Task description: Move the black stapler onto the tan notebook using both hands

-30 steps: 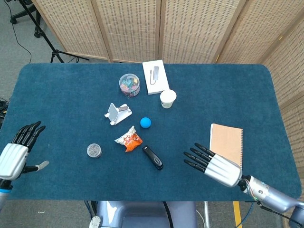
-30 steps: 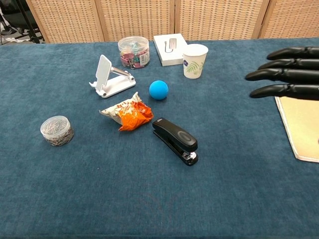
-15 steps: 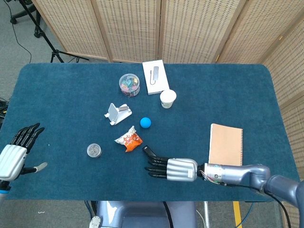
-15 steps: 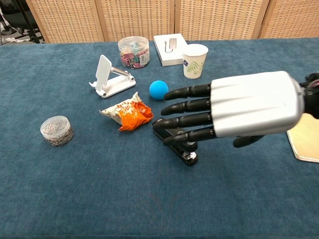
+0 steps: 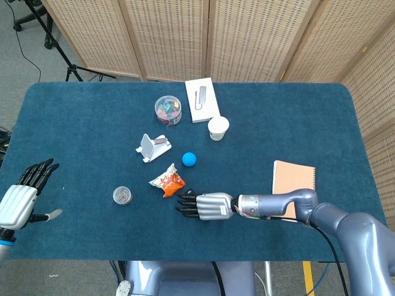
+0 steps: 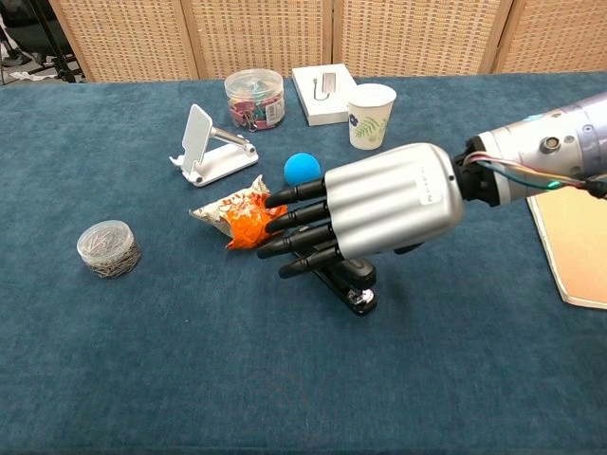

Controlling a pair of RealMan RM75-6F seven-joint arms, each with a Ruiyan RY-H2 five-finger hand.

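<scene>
The black stapler (image 6: 349,284) lies on the blue table, mostly covered by my right hand (image 6: 379,204); its near end shows under the palm. In the head view the stapler's far end shows past that hand's fingers. The fingers are stretched out flat and spread, pointing left over the stapler and holding nothing. The tan notebook (image 5: 294,182) lies flat to the right, its edge also showing at the right side of the chest view (image 6: 577,242). My left hand (image 5: 18,200) hovers open at the table's left edge, far from the stapler.
An orange snack packet (image 6: 242,216) lies just beyond the right hand's fingertips. A blue ball (image 6: 302,169), white phone stand (image 6: 211,148), paper cup (image 6: 371,116), jar of clips (image 5: 168,109) and white box (image 5: 202,99) stand behind. A paperclip tub (image 6: 108,248) sits left.
My right hand has swept left from beside the notebook to lie over the stapler, its fingertips now near the snack packet. The left hand has barely moved.
</scene>
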